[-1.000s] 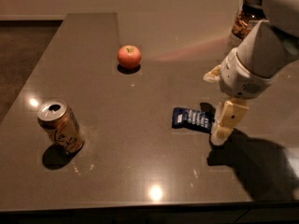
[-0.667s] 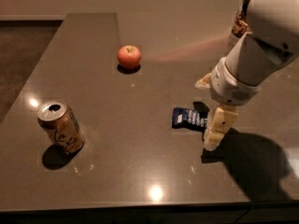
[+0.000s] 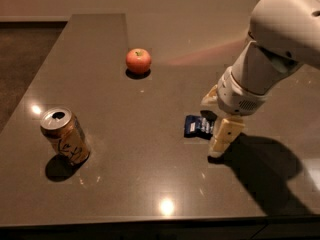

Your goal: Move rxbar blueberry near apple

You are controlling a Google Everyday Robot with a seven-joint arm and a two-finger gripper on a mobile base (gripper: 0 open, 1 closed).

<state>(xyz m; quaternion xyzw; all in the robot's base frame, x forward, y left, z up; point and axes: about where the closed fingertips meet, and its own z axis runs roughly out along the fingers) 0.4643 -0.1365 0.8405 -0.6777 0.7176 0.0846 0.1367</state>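
Observation:
The rxbar blueberry (image 3: pixel 197 126) lies flat on the dark tabletop, right of centre, in its dark blue wrapper. The apple (image 3: pixel 138 60) stands further back and to the left, well apart from the bar. My gripper (image 3: pixel 213 126) hangs over the bar's right end. It is open, with one pale finger (image 3: pixel 221 138) reaching down to the table in front of the bar and the other finger (image 3: pixel 209 98) behind it. The bar's right end is hidden by the gripper.
A gold drink can (image 3: pixel 64 136) stands at the front left. The table (image 3: pixel 125 184) has a front edge close below and a left edge that steps in at the back. My white arm (image 3: pixel 280 39) fills the upper right.
My arm has swung left and lower, so the gripper now straddles the bar's right end. The bar, apple and can have not moved.

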